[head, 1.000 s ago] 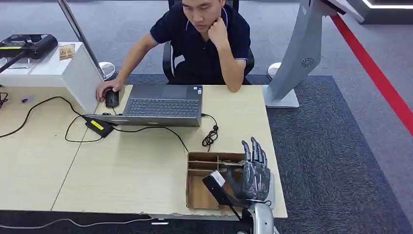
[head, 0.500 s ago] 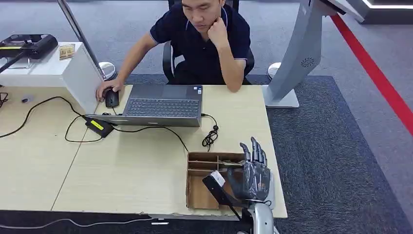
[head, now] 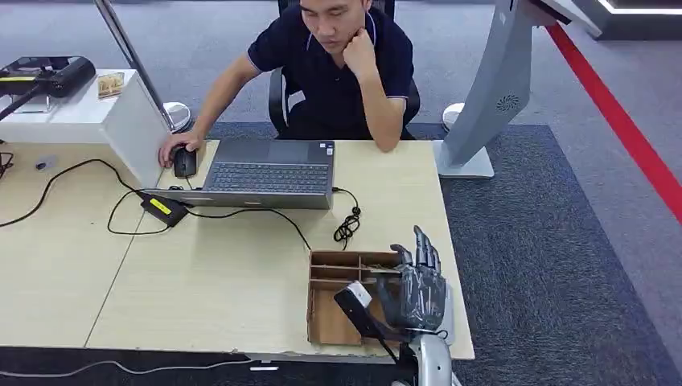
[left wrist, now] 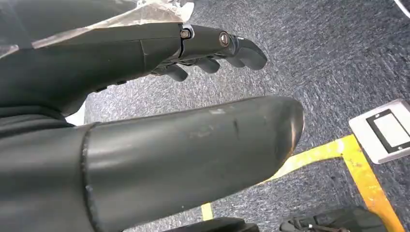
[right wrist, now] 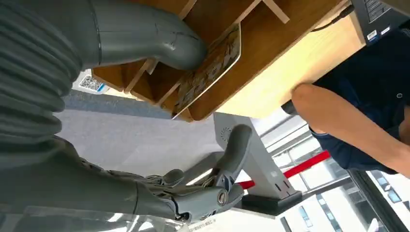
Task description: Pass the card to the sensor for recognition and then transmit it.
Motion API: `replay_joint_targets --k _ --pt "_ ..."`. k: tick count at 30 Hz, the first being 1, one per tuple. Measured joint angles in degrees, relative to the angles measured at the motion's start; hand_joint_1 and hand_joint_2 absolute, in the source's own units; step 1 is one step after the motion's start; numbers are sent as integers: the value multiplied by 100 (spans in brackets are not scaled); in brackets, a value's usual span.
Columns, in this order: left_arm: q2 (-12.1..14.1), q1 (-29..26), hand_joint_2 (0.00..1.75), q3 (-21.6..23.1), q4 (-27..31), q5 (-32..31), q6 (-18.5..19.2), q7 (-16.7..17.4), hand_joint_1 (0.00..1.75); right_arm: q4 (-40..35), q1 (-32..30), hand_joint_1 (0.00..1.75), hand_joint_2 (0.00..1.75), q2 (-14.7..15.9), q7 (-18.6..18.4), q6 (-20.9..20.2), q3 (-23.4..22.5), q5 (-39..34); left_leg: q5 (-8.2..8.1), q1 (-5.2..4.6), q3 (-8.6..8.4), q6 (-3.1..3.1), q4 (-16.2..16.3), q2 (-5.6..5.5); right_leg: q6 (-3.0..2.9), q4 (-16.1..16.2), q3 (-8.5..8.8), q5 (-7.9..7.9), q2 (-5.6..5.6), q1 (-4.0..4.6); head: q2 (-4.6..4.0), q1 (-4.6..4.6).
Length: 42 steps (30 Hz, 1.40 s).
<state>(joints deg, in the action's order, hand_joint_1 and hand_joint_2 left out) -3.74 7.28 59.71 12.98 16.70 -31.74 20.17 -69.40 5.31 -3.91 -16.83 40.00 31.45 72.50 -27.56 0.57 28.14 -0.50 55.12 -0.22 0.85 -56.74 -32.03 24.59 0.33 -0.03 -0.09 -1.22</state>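
Grey carpet runs around the pale wooden table [head: 201, 273], where a person [head: 338, 72] sits at a laptop [head: 269, 173] across from me. Near my edge stands a partitioned cardboard box [head: 330, 318], and my right hand [head: 418, 293] hovers over its right side, fingers spread and holding nothing. From the wrist camera I see the card [right wrist: 210, 72], patterned and lying slanted in one compartment, with my thumb [right wrist: 159, 41] reaching toward it; I cannot tell whether the thumb touches it yet. My left hand [left wrist: 159, 121] hangs by my side over the carpet, fingers loosely apart, gripping nothing. The trouble I expect is in the pickup: the card is thin and lies against the box's wall, so my fingers may slide over it or push it flatter instead of getting under an edge. The dividers leave little room, and a fingertip catching one could drag the light box across the table or tip it toward the edge.
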Motion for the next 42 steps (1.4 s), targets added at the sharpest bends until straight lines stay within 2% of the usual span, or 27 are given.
replay_joint_targets --k 3,5,10,17,18,19,20,22,23,36,39,42 --pt "0 0 0 0 0 0 0 -2 0 13 3 86 175 0 2 0 0 -2 0 0 -1 0 0 0 0 0 0 0 0 0 0 0" --pt "0 0 0 0 0 2 0 -2 0 22 3 103 175 0 4 0 0 -2 0 0 0 0 0 0 0 0 0 0 0 0 0 0" --pt "0 0 0 0 0 9 0 -2 0 28 2 94 175 0 4 0 0 -2 0 0 0 0 0 0 0 0 0 0 0 0 0 0" --pt "0 0 0 0 0 9 0 -2 0 28 3 98 175 0 4 0 0 -2 0 0 0 0 0 0 0 0 0 0 0 0 -2 0" --pt "0 0 0 0 0 9 0 -2 0 28 3 105 175 0 4 0 0 -2 0 0 1 0 0 0 0 0 0 0 0 0 0 0" --pt "0 0 0 0 0 9 0 -2 0 28 2 136 175 0 4 0 0 -2 0 0 1 0 0 0 0 0 0 0 0 0 0 0" --pt "0 0 0 0 0 9 0 -2 0 28 2 150 175 0 4 0 0 -2 0 0 1 0 0 0 0 0 0 0 0 0 0 0" --pt "0 0 0 0 0 9 0 -2 0 31 2 169 175 0 7 0 0 -9 0 0 1 0 0 0 0 0 0 0 0 0 0 0" --pt "0 0 0 0 0 9 0 -2 0 31 2 173 175 0 11 0 0 -11 0 0 1 0 0 0 0 0 0 0 0 0 0 0" --pt "4 0 0 0 0 26 35 13 0 -17 -7 175 175 -13 315 2 -9 -24 0 0 -4 0 0 0 0 0 0 0 0 0 0 0" --pt "13 -7 0 -2 0 107 24 15 0 -263 -134 175 175 -39 428 7 -72 120 0 0 -4 0 0 0 0 0 -1 0 0 1 0 2" --pt "22 -15 0 -13 0 199 -13 15 0 -831 -380 175 175 -42 356 17 -263 398 0 0 -1 0 0 -1 0 0 -2 0 -1 0 0 0"
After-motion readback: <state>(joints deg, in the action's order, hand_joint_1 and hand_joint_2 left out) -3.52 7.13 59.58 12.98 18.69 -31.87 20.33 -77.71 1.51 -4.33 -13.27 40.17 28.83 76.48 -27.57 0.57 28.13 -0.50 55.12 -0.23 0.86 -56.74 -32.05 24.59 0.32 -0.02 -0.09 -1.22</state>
